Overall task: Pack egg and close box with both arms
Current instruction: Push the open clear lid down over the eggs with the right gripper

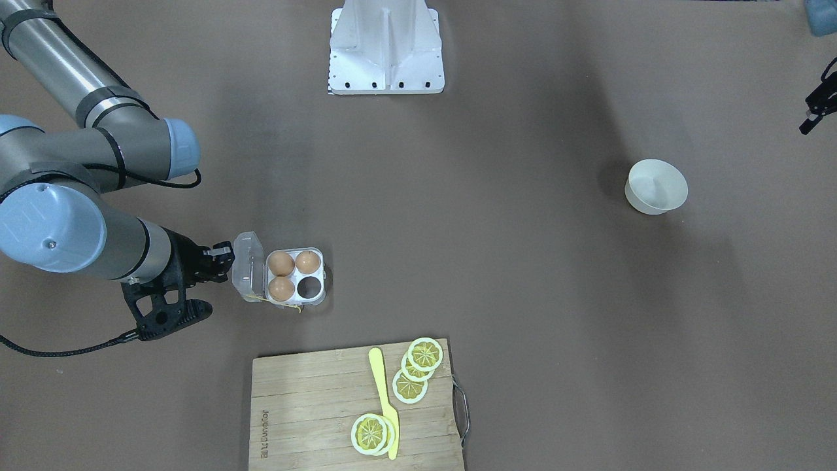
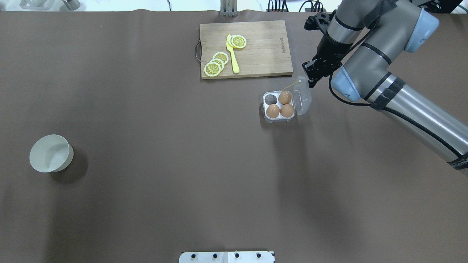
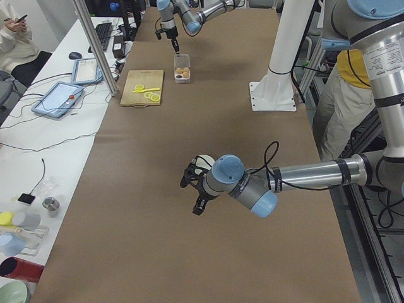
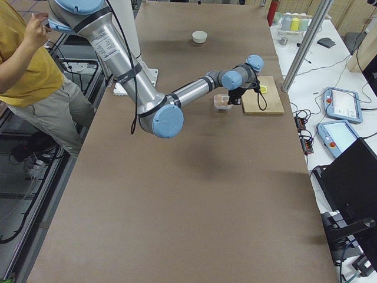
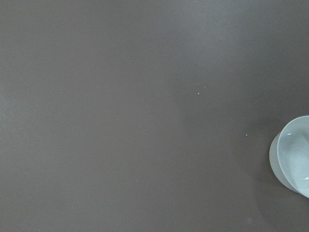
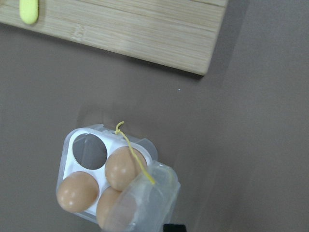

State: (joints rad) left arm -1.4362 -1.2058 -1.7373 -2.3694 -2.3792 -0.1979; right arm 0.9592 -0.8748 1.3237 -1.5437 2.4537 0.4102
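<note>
The box [image 1: 295, 275] stands open on the brown table, with three orange-brown eggs in its cells, such as one egg [image 1: 280, 263], and one cell empty. It also shows in the overhead view [image 2: 279, 106] and the right wrist view [image 6: 104, 176]. Its clear lid [image 2: 303, 95] stands half raised on the hinge side, with yellow string [image 6: 135, 157] trailing across it. My right gripper [image 1: 222, 254] looks shut and empty, right beside the lid's outer face. My left gripper [image 1: 816, 110] is open and empty, far off near the white bowl [image 1: 656, 186].
A wooden cutting board [image 2: 263, 51] with lemon slices [image 2: 216, 64] and a yellow knife [image 2: 232, 54] lies just beyond the box. The white bowl [image 2: 51, 153] looks empty. The white base block [image 1: 386, 49] sits at the robot's edge.
</note>
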